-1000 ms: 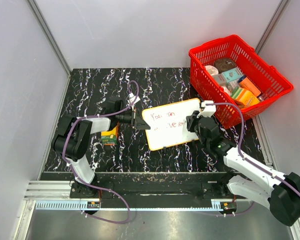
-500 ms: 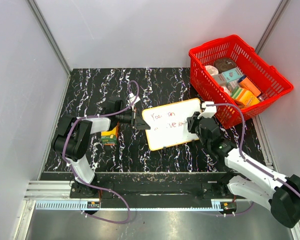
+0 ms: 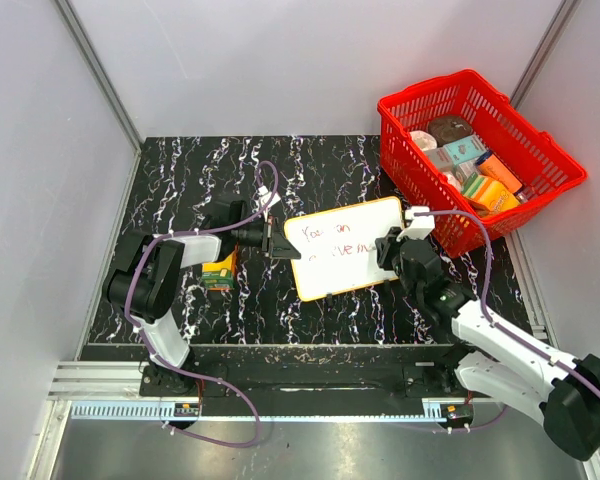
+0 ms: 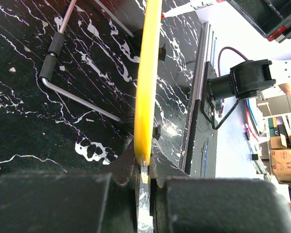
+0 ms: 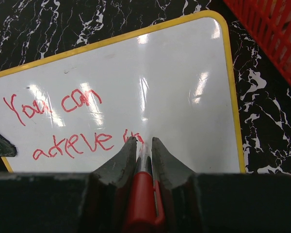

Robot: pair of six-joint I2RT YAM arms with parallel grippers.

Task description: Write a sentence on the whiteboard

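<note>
A black marble-patterned table (image 3: 180,180) is carrying the scene, with a red basket (image 3: 410,170) full of packaged goods sitting at its far right corner. The whiteboard (image 3: 340,272) is standing propped up near the middle of the table, just left of the basket and between the two arms, turned slightly so its right end is angling toward the back.

The left gripper (image 3: 278,240) is reaching in from the left and pinching the board's left edge; in the left wrist view its fingers are closing on the orange-yellow rim (image 4: 148,73) from either side (image 4: 144,160). The right gripper (image 3: 390,248) is hanging over the board's right half, its fingers pressing in on a red marker (image 5: 143,194), whose tip is meeting the white surface (image 5: 184,87).

A small orange-and-green carton (image 3: 218,272) is resting beside the left arm, left of the board.

The sentence (image 5: 63,121) is running in red over two lines, "You can" above a word like "achieve", with a fresh stroke showing at the marker's tip.
</note>
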